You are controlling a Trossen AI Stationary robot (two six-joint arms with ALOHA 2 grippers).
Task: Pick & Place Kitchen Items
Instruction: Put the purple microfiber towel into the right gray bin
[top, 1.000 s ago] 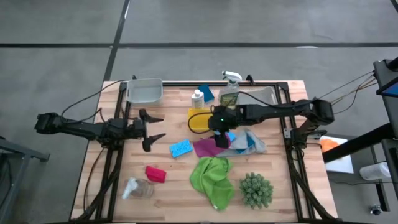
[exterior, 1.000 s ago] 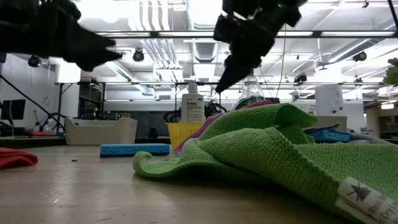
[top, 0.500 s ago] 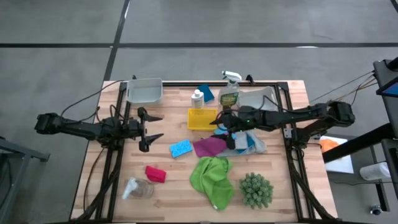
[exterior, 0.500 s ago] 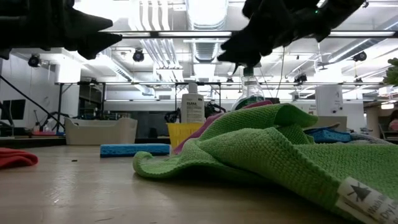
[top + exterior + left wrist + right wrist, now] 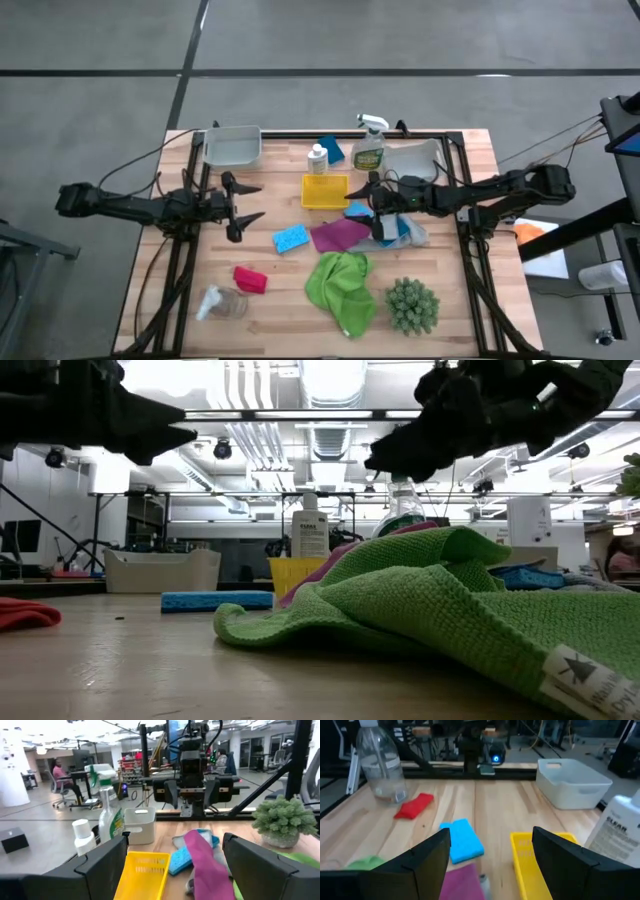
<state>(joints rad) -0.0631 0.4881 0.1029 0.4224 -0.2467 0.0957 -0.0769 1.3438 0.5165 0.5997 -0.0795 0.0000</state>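
The right arm's tool (image 5: 378, 208) is hanging with its two dark fingers spread wide and nothing between them, above the spot where a magenta cloth (image 5: 338, 235) is lying against a crumpled pale grey and blue cloth (image 5: 408, 230) near the middle of the wooden surface (image 5: 150, 285). A bright blue rectangular sponge (image 5: 357, 211) is peeking out just beside that tool, and the yellow square tray (image 5: 325, 190) is sitting next to it on the side toward the left arm. Beyond the tray a small white bottle (image 5: 317, 159), a dark blue item (image 5: 331, 149) and a clear spray bottle with a white trigger (image 5: 368, 147) are standing near the far edge, with a pale rectangular bin (image 5: 232, 145) further along that edge. The left arm's tool (image 5: 244, 206) is waiting with its fingers likewise wide apart and empty, over the bare wood on the left side. Between the two tools a second blue sponge (image 5: 290, 239) is lying flat. Toward the near edge a red cloth (image 5: 250, 279), an upright clear bottle with a white top, a rumpled green cloth (image 5: 342, 289) and a round spiky green plant (image 5: 411, 305) are resting apart from one another.
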